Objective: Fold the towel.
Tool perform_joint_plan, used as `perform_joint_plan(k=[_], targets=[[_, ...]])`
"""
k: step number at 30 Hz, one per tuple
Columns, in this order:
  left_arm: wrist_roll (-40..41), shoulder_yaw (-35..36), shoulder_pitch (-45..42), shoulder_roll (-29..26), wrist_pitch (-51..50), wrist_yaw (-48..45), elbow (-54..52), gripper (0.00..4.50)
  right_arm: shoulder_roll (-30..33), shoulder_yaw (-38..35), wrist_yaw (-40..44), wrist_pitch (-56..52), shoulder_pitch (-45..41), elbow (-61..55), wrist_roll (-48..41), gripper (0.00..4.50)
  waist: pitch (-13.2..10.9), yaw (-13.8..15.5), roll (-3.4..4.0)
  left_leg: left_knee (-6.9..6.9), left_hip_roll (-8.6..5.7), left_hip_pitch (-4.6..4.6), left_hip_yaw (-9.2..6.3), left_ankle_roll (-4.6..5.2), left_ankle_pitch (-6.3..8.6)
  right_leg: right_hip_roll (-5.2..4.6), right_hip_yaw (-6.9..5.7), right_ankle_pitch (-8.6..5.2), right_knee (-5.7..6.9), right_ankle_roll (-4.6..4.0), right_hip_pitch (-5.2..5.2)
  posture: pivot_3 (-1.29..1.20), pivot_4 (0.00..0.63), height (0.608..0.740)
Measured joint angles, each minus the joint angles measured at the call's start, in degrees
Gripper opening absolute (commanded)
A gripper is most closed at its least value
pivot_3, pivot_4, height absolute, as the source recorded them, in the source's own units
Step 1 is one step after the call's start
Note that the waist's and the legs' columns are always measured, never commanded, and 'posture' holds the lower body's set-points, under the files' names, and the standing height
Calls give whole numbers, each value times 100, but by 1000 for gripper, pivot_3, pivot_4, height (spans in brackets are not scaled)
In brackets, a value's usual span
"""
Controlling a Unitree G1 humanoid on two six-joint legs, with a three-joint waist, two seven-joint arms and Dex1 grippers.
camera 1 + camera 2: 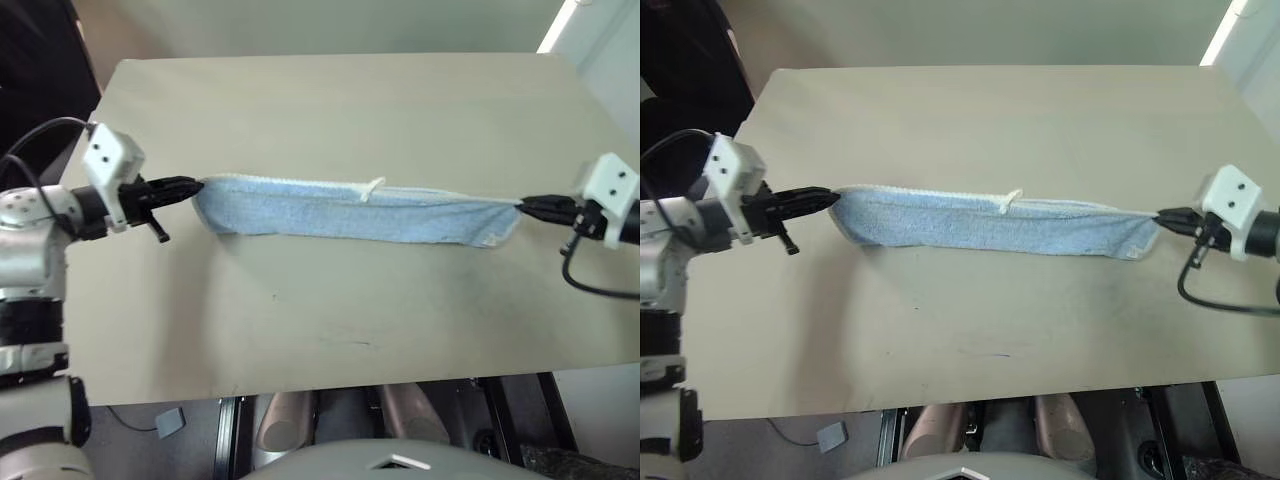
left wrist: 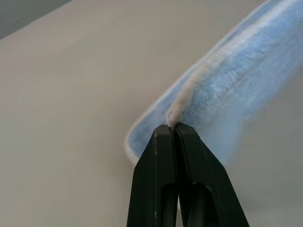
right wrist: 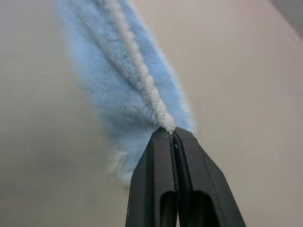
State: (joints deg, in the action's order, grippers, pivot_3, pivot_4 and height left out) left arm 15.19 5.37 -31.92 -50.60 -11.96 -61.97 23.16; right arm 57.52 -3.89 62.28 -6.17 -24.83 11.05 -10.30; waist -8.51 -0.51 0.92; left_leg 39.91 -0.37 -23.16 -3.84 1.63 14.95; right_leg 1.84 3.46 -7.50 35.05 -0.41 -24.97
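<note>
The light blue towel [image 1: 355, 212] hangs stretched in a long band between my two grippers, just over the beige table [image 1: 330, 110]. Its whitish stitched border runs along the top, with a small white loop tag [image 1: 373, 188] near the middle. My left gripper [image 1: 196, 187] is shut on the towel's left corner; the left wrist view shows its black fingers [image 2: 163, 156] pinching the white border of the towel [image 2: 246, 71]. My right gripper [image 1: 522, 207] is shut on the right corner, where the border of the towel [image 3: 118, 71] runs into the closed fingers [image 3: 187, 156].
The table's near edge [image 1: 330, 385] runs below the towel, with bare tabletop in front of and behind the cloth. A black cable [image 1: 590, 285] loops under my right wrist. A dark object [image 1: 40, 50] stands off the table's far left corner.
</note>
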Motion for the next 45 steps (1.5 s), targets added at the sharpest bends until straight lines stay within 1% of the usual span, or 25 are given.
perform_joint_plan(k=[1, 5, 7, 8, 9, 13, 14, 15, 17, 21, 22, 23, 28, 30, 32, 33, 34, 35, 36, 37, 38, 39, 40, 42, 45], targets=[[-211, -166, -153, 87, 192, 93, 260, 0, -121, 194, -83, 163, -235, 292, 217, 21, 0, 1, 0, -10, 1, -8, 0, -8, 6, 0, -2, 15, -2, 39, -13, 0, 150, 740], [-760, -541, -595, 325, 767, 338, 1042, 0, -529, 720, -336, 671, -864, 1261, 833, 21, 0, 8, 0, -18, 4, -63, 0, -22, 3, -1, -7, 11, -6, 56, -74, 0, 150, 740], [-936, -638, -759, 402, 955, 455, 1317, 0, -676, 824, -445, 833, -1083, 1613, 994, 21, 0, 9, 0, -21, 3, -102, 1, -29, -2, -1, -7, 8, -9, 61, -110, 0, 150, 740], [-1044, -668, -834, 439, 1077, 493, 1489, 0, -751, 920, -511, 963, -1233, 1854, 1121, 21, 0, 8, 0, -25, 3, -114, 2, -68, -23, -2, -7, 5, -13, 63, -122, 0, 150, 740], [-1094, -708, -878, 464, 1161, 516, 1587, 0, -795, 975, -553, 1050, -1321, 1996, 1197, 21, 0, 9, 0, -29, 3, -126, 2, -82, -30, -3, -7, 4, -15, 64, -134, 0, 150, 740], [-1445, -882, -1150, 613, 1525, 728, 2096, 0, -973, 1178, -709, 1442, -1720, 2642, 1534, 21, 0, 49, 0, -32, 3, -143, 2, -74, -26, -5, -8, 4, -18, 64, -147, 0, 150, 740], [-1469, -883, -1185, 632, 1602, 734, 2170, 0, -973, 1188, -711, 1515, -1741, 2738, 1588, 21, 0, 63, 0, -32, 3, -144, 2, -48, -11, -6, -9, 4, -17, 64, -147, 0, 150, 740], [-1490, -884, -1198, 637, 1648, 734, 2218, 472, -973, 1197, -711, 1585, -1751, 2808, 1620, 419, 0, 65, 0, -30, 3, -142, 2, -26, 2, -6, -8, 4, -15, 64, -147, 0, 150, 740], [-1509, -872, -1221, 644, 1657, 729, 2325, 1047, -972, 1195, -711, 1627, -1762, 2984, 1636, 961, 0, 66, 0, -28, 2, -141, 2, -27, 0, -6, -9, 7, -12, 60, -146, 0, 150, 740], [-1424, -816, -1216, 653, 1653, 640, 2367, 2429, -947, 1155, -711, 1699, -1754, 3081, 1630, 2294, 0, 59, 0, -29, 3, -137, 2, -30, -1, -6, -10, 22, -5, 45, -147, 0, 150, 740], [-1372, -765, -1208, 653, 1641, 584, 2344, 2839, -909, 1136, -745, 1745, -1739, 3052, 1632, 2735, 0, 60, 0, -31, 3, -136, 1, -29, -1, -6, -11, 28, -4, 45, -146, 0, 150, 740], [-1264, -679, -1184, 653, 1590, 545, 2297, 3156, -854, 1103, -815, 1803, -1710, 3001, 1632, 2997, 0, 61, 0, -31, 3, -136, 2, -28, -2, -6, -12, 34, -4, 45, -146, 0, 150, 740], [-1025, -303, -1050, 632, 1551, 619, 2014, 3156, -584, 712, -1031, 1828, -1477, 2664, 1565, 2997, 0, 59, 0, -28, 4, -110, 1, -26, -15, -6, -14, 54, -7, 42, -118, 0, 150, 740], [-1019, -177, -1014, 632, 1514, 910, 1913, 3156, -546, 240, -1014, 1261, -997, 2034, 1120, 2997, 0, 69, -1, -30, 4, -102, 0, -22, -24, -6, -15, 55, -13, 40, -103, 0, 150, 740], [-913, 128, -873, 541, 1377, 1211, 1786, 3156, -491, -450, -903, 135, -226, 1120, 325, 2997, 0, 79, -1, -34, 4, -101, 3, -27, -29, -5, -15, 34, -12, 33, -100, 0, 150, 740], [-779, 339, -718, 453, 1297, 1269, 1600, 3185, -477, -888, -851, -685, 255, 550, -191, 3364, 0, 77, -1, -35, 4, -96, 5, -33, -31, -4, -15, 21, -12, 24, -94, 0, 150, 740], [-730, 429, -636, 413, 1259, 1277, 1488, 3185, -478, -1067, -831, -1131, 481, 282, -453, 3538, 0, 73, -1, -35, 4, -90, 7, -36, -33, -4, -14, 12, -11, 16, -86, 0, 150, 740], [-631, 491, -490, 418, 1211, 1249, 1150, 3185, -493, -1372, -835, -1885, 898, -332, -910, 3878, 0, 71, -1, -36, 0, -87, 10, -37, -33, -5, -10, -5, -15, -6, -82, 0, 150, 740], [-571, 496, -410, 435, 1181, 1213, 976, 3185, -537, -1471, -857, -2362, 1085, -655, -1213, 4201, 0, 70, -1, -30, 0, -76, 10, -37, -33, -4, -11, -11, -13, -6, -69, 0, 150, 740], [-524, 491, -317, 489, 1140, 1178, 746, 3185, -661, -1654, -966, -2979, 1227, -1049, -1583, 4478, 0, 66, -1, -28, -4, -70, 11, -37, -34, -4, -7, -16, -15, 8, -63, 0, 150, 740], [-474, 487, -236, 545, 1098, 1112, 574, 3185, -809, -1841, -1122, -3558, 1291, -1348, -1943, 4478, 0, 59, -1, -19, -5, -69, 11, -35, -35, -4, -4, -29, -15, 38, -59, 0, 150, 740], [-401, 474, -182, 591, 1063, 1065, 465, 3185, -907, -1962, -1259, -3996, 1309, -1520, -2225, 4478, 0, 46, -1, -7, -5, -68, 11, -35, -35, -4, -4, -33, -12, 51, -55, 0, 150, 740], [-313, 462, -93, 639, 1027, 935, 274, 3185, -1123, -2254, -1544, -4697, 1328, -1768, -2663, 4478, -1, 38, -4, -3, -5, -65, 10, -33, -36, -2, -3, -31, -12, 53, -50, 0, 150, 740], [-170, 353, 18, 703, 970, 679, -16, 3185, -1625, -2707, -2140, -5820, 1342, -2096, -3331, 4478, 1, 36, -13, 2, -4, -44, 6, -29, -33, 0, -2, -33, -12, 57, -27, 0, 150, 740], [-118, 141, 94, 738, 973, 336, -360, 3185, -2607, -3143, -3204, -7190, 1324, -2493, -3803, 4478, 1, 34, -13, 4, -5, -36, 2, -22, -26, -1, -1, -34, -10, 59, -23, 0, 150, 740]])
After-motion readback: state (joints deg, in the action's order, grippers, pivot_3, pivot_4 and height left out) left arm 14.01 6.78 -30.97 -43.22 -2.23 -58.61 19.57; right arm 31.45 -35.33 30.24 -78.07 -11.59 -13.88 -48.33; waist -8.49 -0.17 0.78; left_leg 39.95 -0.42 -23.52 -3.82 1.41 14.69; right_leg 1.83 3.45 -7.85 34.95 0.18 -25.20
